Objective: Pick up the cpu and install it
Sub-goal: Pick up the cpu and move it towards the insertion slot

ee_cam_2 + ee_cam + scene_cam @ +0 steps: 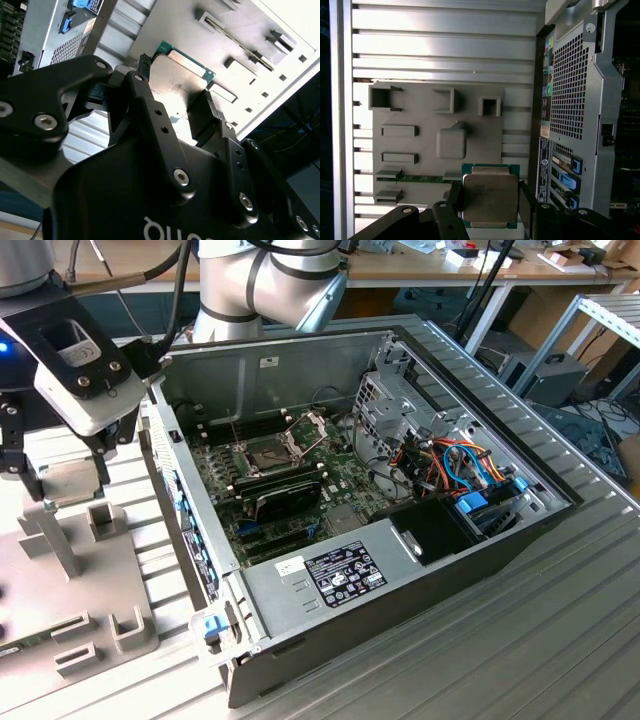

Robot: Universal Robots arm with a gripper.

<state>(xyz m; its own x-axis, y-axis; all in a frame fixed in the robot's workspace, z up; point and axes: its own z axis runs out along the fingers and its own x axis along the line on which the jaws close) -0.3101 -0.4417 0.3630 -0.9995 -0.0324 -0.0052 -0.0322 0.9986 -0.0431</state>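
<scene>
The cpu, a flat square chip with a silver-grey metal top and a green rim, sits between my two black fingers. My gripper is shut on its opposite edges. In the second wrist view the cpu is clamped the same way by the gripper. In the exterior view the gripper hangs at the exterior view's left, over the grey holder plate and outside the computer case. The open socket on the green motherboard has its hinged plate raised.
The holder plate carries several raised slots and blocks. The open computer case lies on a ribbed metal table. A long black card lies near the socket. Coloured cables and a drive cage fill the case's right part.
</scene>
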